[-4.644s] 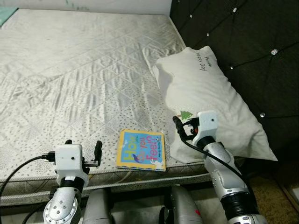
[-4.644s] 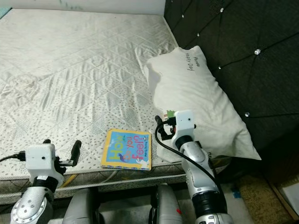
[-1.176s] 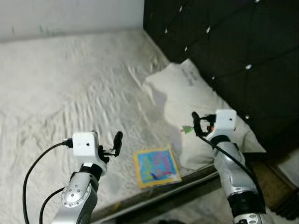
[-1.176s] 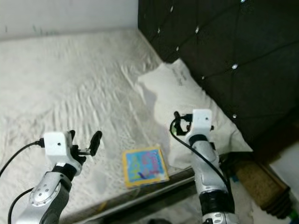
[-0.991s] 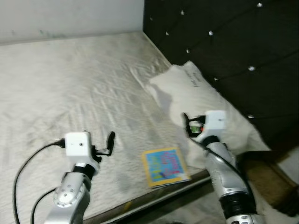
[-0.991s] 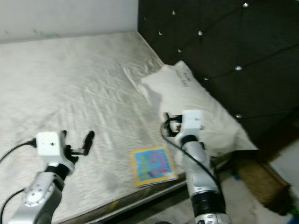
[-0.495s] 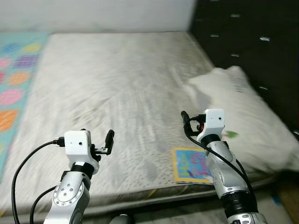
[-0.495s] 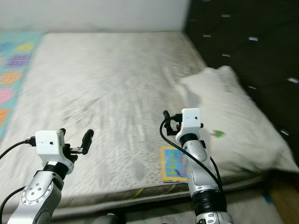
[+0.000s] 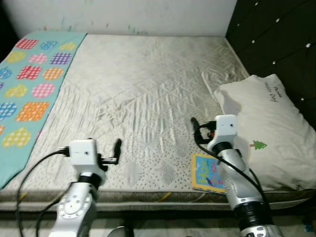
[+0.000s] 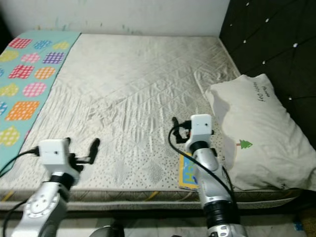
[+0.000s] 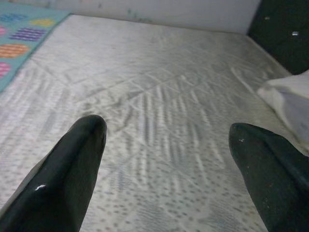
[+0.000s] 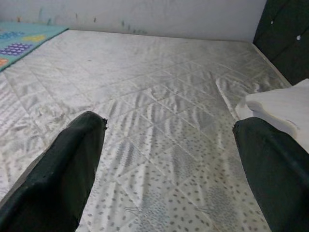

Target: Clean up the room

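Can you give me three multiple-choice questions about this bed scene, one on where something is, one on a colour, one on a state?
1. Where does the book lie?
A. on the pillow
B. at the mattress's near edge beside the pillow
C. on the blanket

2. What base colour is the patterned blanket?
A. red
B. black
C. teal

3. How are the left hand and right hand?
A. both open, holding nothing
B. both shut
C. left holds the book

Answers: B, it rests by the pillow near the edge; C, teal with coloured patches; A, fingers spread over bare mattress.
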Controlling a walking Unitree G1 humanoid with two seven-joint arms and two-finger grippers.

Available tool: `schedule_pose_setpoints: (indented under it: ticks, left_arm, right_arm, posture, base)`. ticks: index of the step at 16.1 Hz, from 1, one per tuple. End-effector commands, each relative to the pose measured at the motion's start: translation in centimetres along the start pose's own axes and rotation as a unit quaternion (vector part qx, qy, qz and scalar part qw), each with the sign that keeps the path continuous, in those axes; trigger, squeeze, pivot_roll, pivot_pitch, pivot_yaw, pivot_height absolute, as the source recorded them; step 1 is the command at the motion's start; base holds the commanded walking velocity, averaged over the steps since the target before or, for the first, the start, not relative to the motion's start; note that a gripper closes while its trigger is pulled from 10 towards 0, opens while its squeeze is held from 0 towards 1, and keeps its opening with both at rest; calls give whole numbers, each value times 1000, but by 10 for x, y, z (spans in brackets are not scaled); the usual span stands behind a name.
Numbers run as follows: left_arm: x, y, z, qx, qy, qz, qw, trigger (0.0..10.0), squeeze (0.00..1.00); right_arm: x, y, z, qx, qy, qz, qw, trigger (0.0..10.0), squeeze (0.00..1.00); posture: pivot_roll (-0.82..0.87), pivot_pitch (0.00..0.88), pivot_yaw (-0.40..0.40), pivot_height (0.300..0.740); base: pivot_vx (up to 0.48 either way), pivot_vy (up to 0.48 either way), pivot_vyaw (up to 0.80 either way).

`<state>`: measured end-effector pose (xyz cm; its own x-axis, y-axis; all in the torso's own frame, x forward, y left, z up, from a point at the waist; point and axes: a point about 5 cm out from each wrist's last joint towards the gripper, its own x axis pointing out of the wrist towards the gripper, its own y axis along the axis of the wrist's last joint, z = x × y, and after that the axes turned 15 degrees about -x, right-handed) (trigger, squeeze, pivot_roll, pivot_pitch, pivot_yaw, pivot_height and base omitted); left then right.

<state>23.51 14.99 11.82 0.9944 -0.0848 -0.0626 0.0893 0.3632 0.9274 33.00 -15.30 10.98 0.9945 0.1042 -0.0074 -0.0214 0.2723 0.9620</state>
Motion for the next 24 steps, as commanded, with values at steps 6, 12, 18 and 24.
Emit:
schedule_pose_setpoints:
  ticks: [6, 12, 18, 24]
  left_arm:
    - [0, 0, -1, -16, 5, 5, 1000, 10000, 0]
    - [1, 0, 2, -13, -10, 4, 1000, 10000, 0]
    - [2, 0, 3, -14, -13, 4, 1000, 10000, 0]
    - [3, 2, 3, -21, -11, 14, 1000, 10000, 0]
  right_arm:
    - [-1, -1, -1, 6, 1, -1, 1000, 10000, 0]
    - [0, 0, -1, 1, 2, 1, 1000, 10000, 0]
    - [1, 1, -2, 0, 4, 3, 1000, 10000, 0]
    - [1, 1, -2, -3, 9, 3, 1000, 10000, 0]
  posture:
    - [36, 130, -35, 740]
    - [35, 127, -35, 740]
    - [35, 122, -36, 740]
    - [35, 117, -38, 740]
  base:
    - [0, 0, 0]
    - [0, -141, 0]
    - [0, -308, 0]
    - [0, -99, 0]
